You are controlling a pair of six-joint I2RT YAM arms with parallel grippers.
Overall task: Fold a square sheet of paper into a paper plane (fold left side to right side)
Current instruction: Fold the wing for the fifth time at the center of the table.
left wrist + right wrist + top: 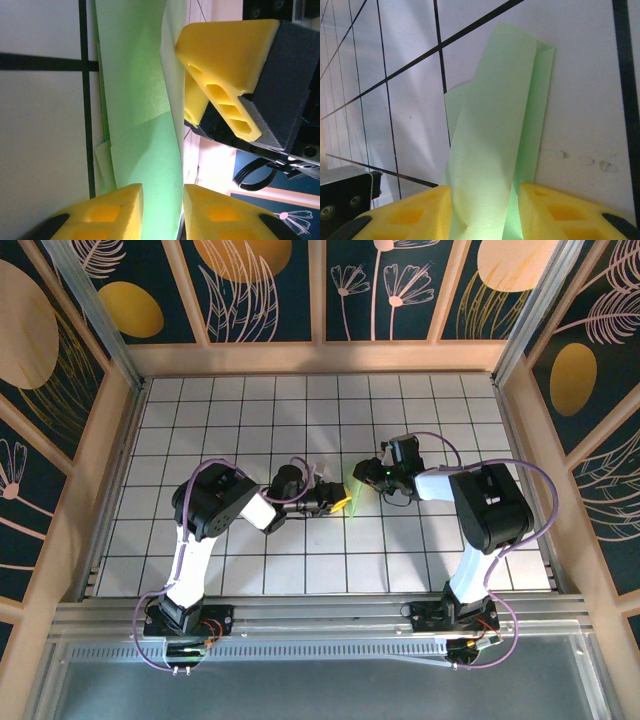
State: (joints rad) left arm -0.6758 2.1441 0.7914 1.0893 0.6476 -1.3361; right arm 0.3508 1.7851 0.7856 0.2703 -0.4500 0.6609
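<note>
The paper (357,488) lies near the middle of the table (250,410). It is thin, smooth and pale green. It is folded into a long, narrow strip with sharp creases. One layer stands up from the table. Another flap curls up off it in a soft bend. A small corner pokes out at the side, close to a black line.

The left gripper (163,195) is at one end of the paper. Its fingers (110,212) are yellow foam blocks with square holes in them. They stand apart and do not squeeze. The green paper runs through the gap between them.

The right gripper (485,195) comes at the paper from the other side, very near the left one. Its fingers (560,215) are the same soft yellow foam, set on a black block. The strip fills the gap between them from side to side. I cannot tell if they squeeze it or just sit beside it.

The table is white and a bit shiny, with thin black lines that make squares.
</note>
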